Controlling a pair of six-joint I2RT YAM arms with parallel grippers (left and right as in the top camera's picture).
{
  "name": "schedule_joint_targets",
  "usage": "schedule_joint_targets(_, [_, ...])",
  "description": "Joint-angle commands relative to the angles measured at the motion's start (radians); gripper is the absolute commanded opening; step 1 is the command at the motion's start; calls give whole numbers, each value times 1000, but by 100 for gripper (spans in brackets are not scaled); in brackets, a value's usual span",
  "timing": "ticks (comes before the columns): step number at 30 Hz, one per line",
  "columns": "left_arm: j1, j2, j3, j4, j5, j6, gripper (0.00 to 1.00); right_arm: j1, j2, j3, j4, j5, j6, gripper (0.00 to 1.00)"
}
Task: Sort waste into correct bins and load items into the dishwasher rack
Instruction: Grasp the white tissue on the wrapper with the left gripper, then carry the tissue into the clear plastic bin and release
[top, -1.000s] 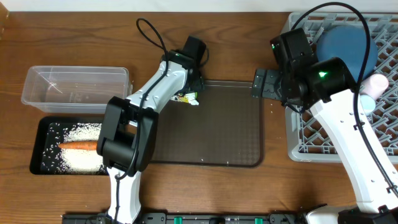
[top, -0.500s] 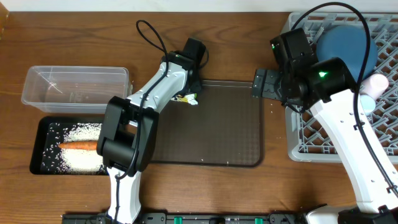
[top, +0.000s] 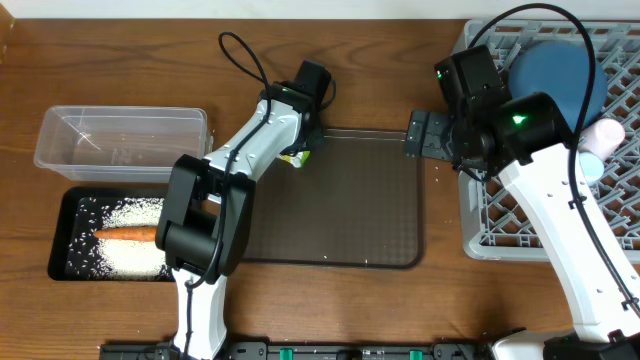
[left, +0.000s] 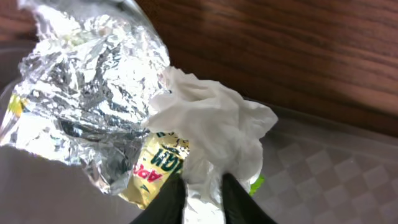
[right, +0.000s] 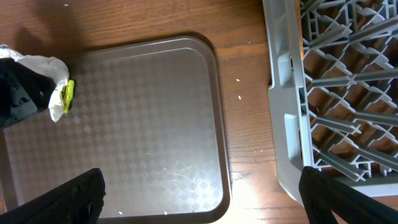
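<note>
The crumpled foil wrapper (top: 297, 157) lies at the back left corner of the brown tray (top: 350, 210). In the left wrist view its silver and yellow folds lie beside a crumpled white tissue, and my left gripper (left: 203, 186) is closing on the tissue. From overhead that gripper (top: 303, 148) sits right over the wrapper. My right gripper (top: 418, 135) hangs open and holds nothing, between the tray and the grey dishwasher rack (top: 480, 220). The rice (top: 128, 212) and the carrot (top: 127, 234) lie in the black tray (top: 70, 262).
A clear tub (top: 120, 140) stands behind the black tray. In the rack are a dark blue bowl (top: 555, 75), a whitish cup (top: 603, 135) and a light blue cup (top: 592, 165). The right wrist view shows the rack's wall (right: 280, 93) beside the brown tray (right: 137, 124).
My left gripper's jaws have closed onto the white tissue, and it has pulled in toward the gripper. The right arm has not moved.
</note>
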Motion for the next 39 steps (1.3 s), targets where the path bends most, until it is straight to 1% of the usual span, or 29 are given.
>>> schedule_joint_targets(1, [0,-35,-4,-13,-13,-5,13,0,7,-3,-1,14,16,99])
schedule_joint_targets(3, [0,-63,-4,-22,-13,-5,6,0,7,-3,-1,14,16,99])
schedule_joint_targets(13, [5,-260,-4,-49,-23,-5,6,0,7,-3,-1,14,16,99])
schedule_joint_targets(18, [41,-311,-4,-50,-55,-5,6,0,7,-3,-1,14,16,99])
schedule_joint_targets(24, [155,-314,-4,-47,-126,-5,6,0,7,-3,-1,14,16,99])
schedule_joint_targets(33, [397,-363,-4,-27,-121,-19,6,0,7,-3,-1,14,16,99])
schedule_joint_targets(39, [490,-370,-4,-43,-99,-47,6,0,7,-3,-1,14,16,99])
